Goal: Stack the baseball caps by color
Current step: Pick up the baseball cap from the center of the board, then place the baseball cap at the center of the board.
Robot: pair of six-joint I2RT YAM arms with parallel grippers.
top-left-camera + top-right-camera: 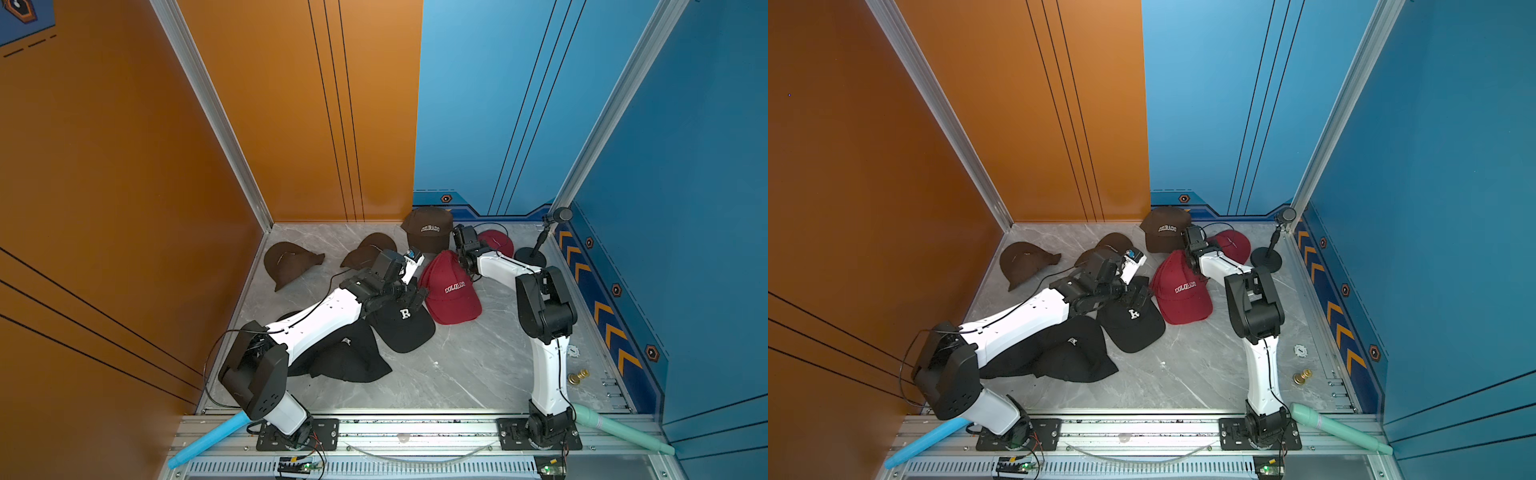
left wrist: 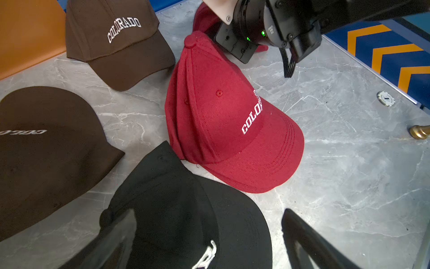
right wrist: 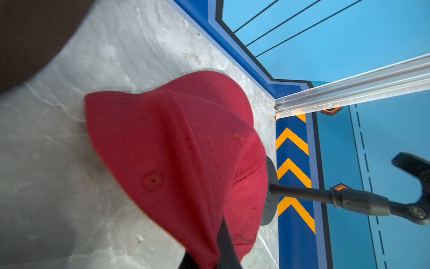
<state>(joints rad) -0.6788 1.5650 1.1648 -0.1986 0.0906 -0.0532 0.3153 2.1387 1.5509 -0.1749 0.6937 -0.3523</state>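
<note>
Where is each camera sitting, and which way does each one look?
Both top views: high up behind the arms, looking down and forward at the table; the left arm and right arm both show.
Left wrist view: on the left arm, looking past the open left claw at the red COLORADO cap; the right arm's wrist shows too.
Right wrist view: on the right arm, looking at the plain red cap pinched in the right claw, microphone stand beyond.
Shared: left wrist and both top views show the red COLORADO cap.
</note>
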